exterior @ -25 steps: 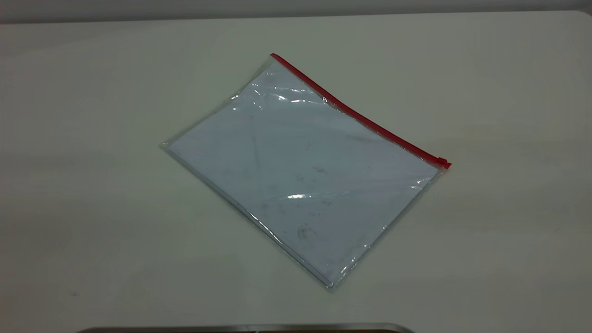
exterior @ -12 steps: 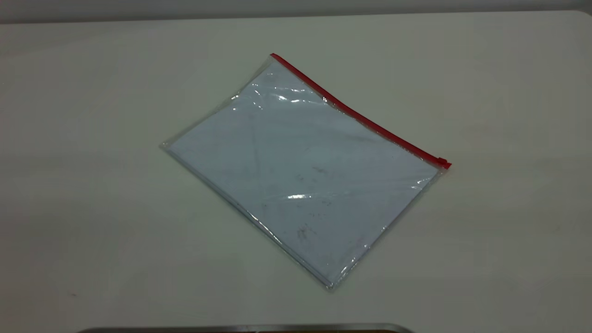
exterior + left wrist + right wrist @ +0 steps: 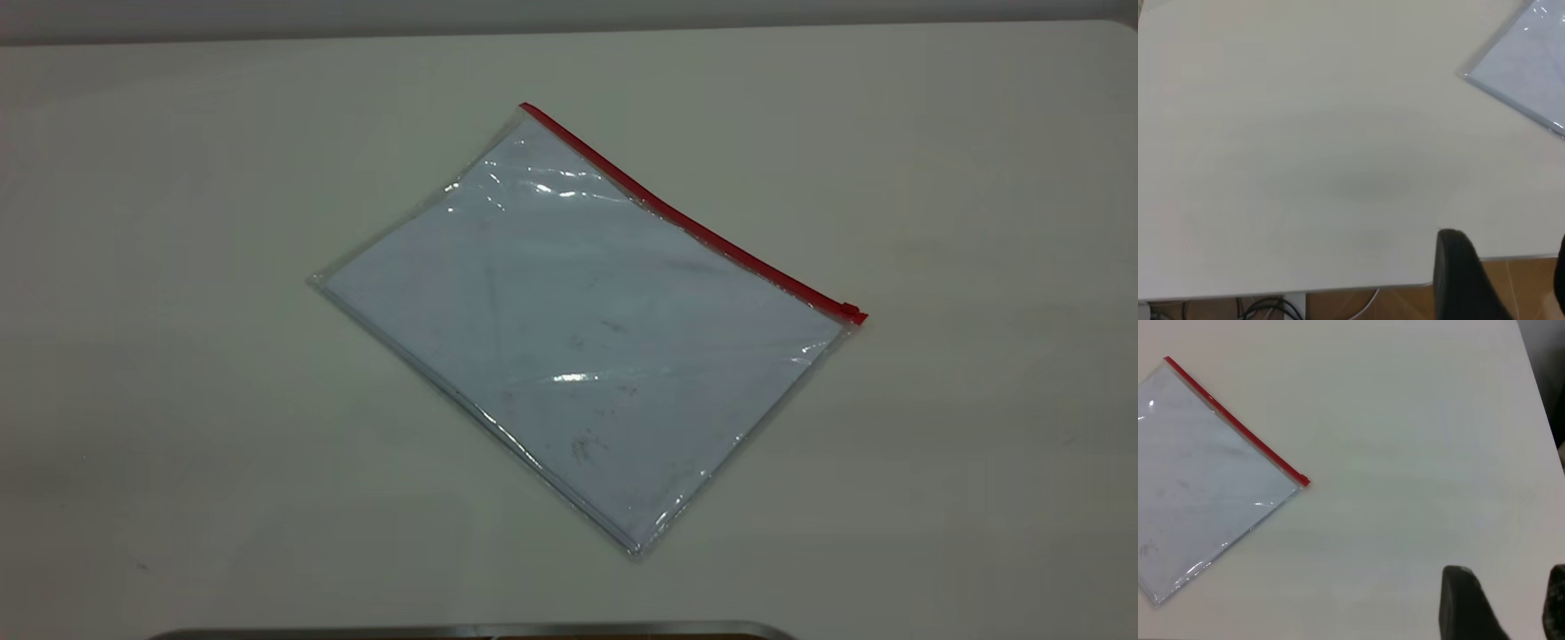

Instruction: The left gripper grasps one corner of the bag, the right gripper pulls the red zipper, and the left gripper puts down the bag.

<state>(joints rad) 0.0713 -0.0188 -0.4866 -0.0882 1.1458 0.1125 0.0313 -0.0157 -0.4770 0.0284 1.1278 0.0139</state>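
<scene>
The bag [image 3: 578, 329] lies flat on the white table, a clear pouch with a bluish-white sheet inside. The red zipper [image 3: 693, 222] runs along its far right edge, with the slider tab [image 3: 852, 312] at the right corner. The other zipper-end corner of the bag [image 3: 524, 110] points to the back. Neither gripper shows in the exterior view. My left gripper [image 3: 1508, 267] is open and empty at the table's edge, far from the bag's plain corner [image 3: 1525, 60]. My right gripper [image 3: 1505, 600] is open and empty over bare table, well away from the bag [image 3: 1205, 487] and the slider [image 3: 1303, 480].
A grey metal bar [image 3: 471, 631] runs along the bottom of the exterior view. The left wrist view shows the table edge [image 3: 1338, 288] with brown floor and cables [image 3: 1265, 308] below. The right wrist view shows another table edge [image 3: 1537, 387].
</scene>
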